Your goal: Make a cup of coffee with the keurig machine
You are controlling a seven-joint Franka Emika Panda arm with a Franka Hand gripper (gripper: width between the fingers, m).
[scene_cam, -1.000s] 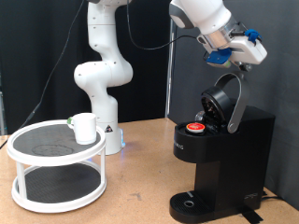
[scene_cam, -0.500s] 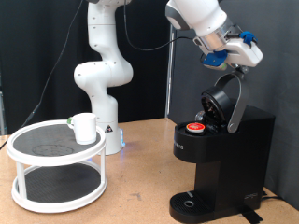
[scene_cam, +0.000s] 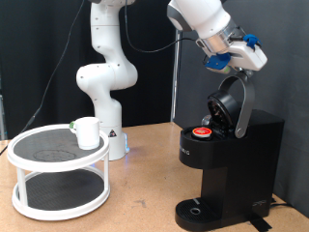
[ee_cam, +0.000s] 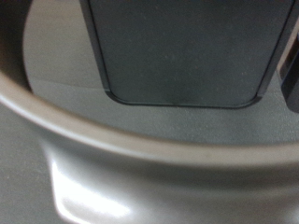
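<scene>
Boxy black keurig machine (scene_cam: 230,159): lid up, red-topped pod (scene_cam: 202,132) inside. Blue-white gripper (scene_cam: 243,54) above lid; grip can't tell. Closing step; plain white cup (scene_cam: 88,132) waits on white round rack (scene_cam: 58,164).

Exterior evenly lit and sharp, wrist view dim, blurred

The cup (scene_cam: 88,132) sits on the stand (scene_cam: 39,147), left of the keurig machine (scene_cam: 230,169).

Matte black plastic clads the keurig machine (scene_cam: 230,164), its raised lid (scene_cam: 232,104) rimmed in brushed silver metal. At the left, the cup (scene_cam: 88,132) looks smooth and white on a white-framed stand (scene_cam: 58,170) with dark mesh shelves. My arm's shell (scene_cam: 198,19) gleams glossy white above the wooden tabletop (scene_cam: 135,188).
</scene>
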